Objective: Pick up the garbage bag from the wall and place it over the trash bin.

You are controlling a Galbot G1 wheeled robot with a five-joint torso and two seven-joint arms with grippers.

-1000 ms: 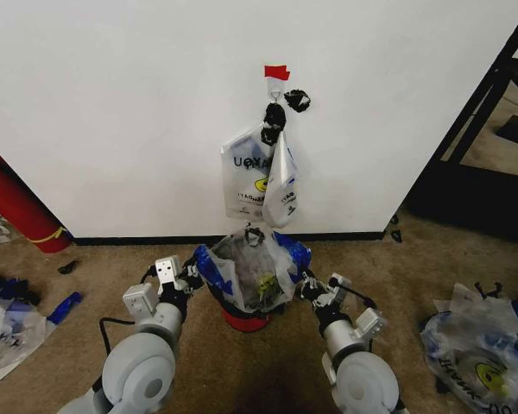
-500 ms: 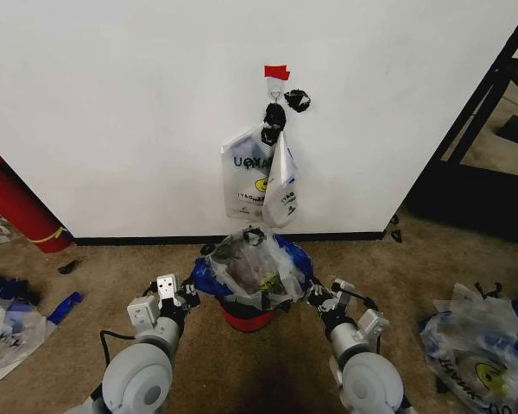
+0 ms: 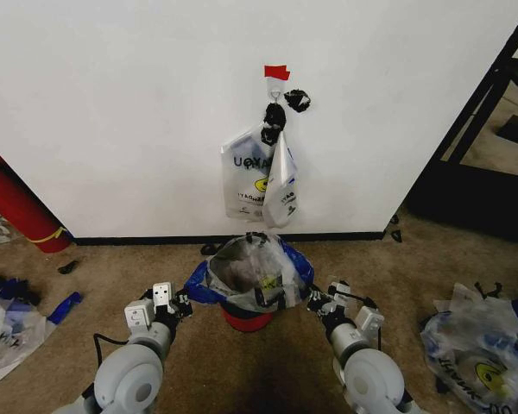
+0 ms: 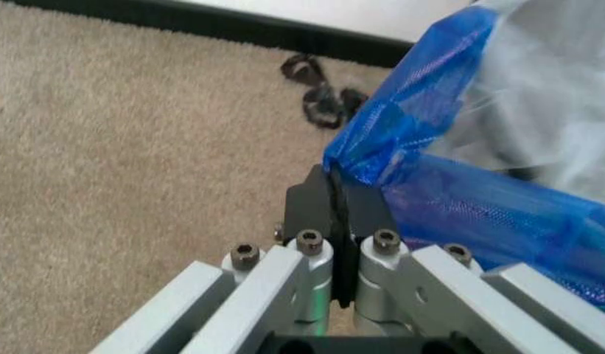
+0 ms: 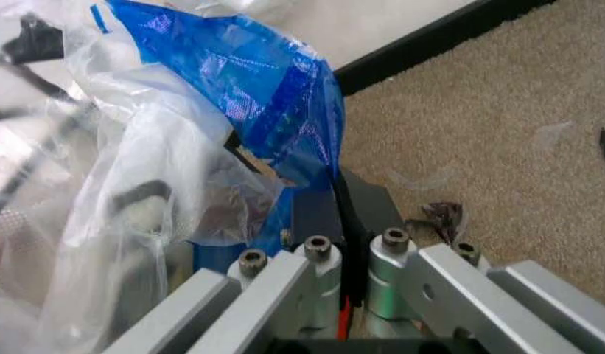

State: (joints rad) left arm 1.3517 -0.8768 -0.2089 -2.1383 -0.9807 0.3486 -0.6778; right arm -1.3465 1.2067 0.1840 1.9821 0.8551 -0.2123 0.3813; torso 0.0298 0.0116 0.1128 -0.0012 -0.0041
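i am on the fitting step: the garbage bag (image 3: 257, 274) sits low in the middle of the frame, draped over the trash bin (image 3: 244, 320), below the wall (image 3: 112, 103). my left gripper (image 4: 339, 193) is clamped on one blue handle, my right gripper (image 5: 342, 193) on the other. next, i judge, both handles must be drawn down around the rim evenly before letting go.

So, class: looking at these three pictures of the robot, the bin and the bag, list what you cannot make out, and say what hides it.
- Trash bin, head view: its rim and walls are covered by the garbage bag; a red bottom band shows.
- Whether the bag's mouth sits round the rim: hidden by the plastic.
- Left hand and right hand, wrist views: how much blue handle lies between the closed fingers is hidden by them.
- Lettering on the hanging bags: too small.
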